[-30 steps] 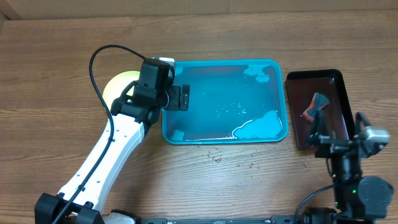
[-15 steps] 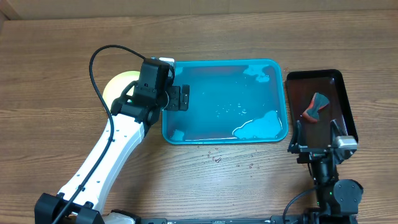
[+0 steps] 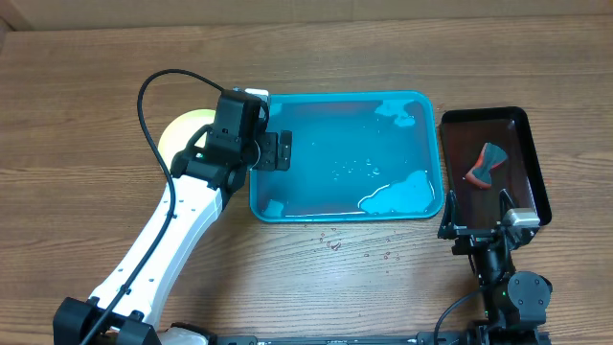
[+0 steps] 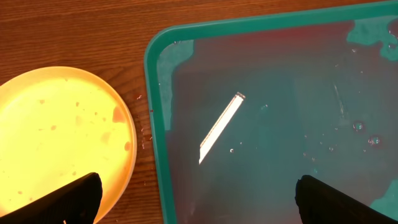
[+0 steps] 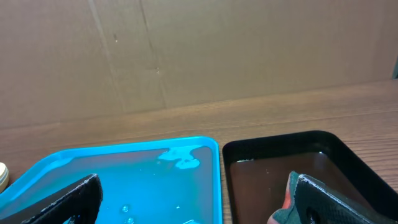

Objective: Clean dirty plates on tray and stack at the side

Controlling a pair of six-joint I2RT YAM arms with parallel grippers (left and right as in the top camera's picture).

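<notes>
The large turquoise rectangular plastic tray lies in the middle of the overhead view. It carries no plates, only a shallow film of pink-tinged water with a few bare patches. One pale yellow round plastic plate sits off the tray on the wooden table, just beside the tray's left rim and partly under the left arm. Its face is flecked with orange-red sauce, and whether other plates lie beneath it cannot be told. The left gripper hangs over the tray's left edge with its jaws spread wide and nothing between them. The right gripper at the lower right is likewise released and empty, near the bottom end of the narrow black tray, where a red and grey scrubbing piece rests. Judging by the bare tray, the work looks close to done, and the open question is whether that speckled plate counts as clean. If it needs another pass, the left jaws should take the plate by its near rim. They should come down squarely so one finger slips under the lip and does not push the plate across the table. The plate should then be lifted level to keep drips off the wood. If instead the arm is to retreat, it should rise first and clear the tray rim before swinging.
</notes>
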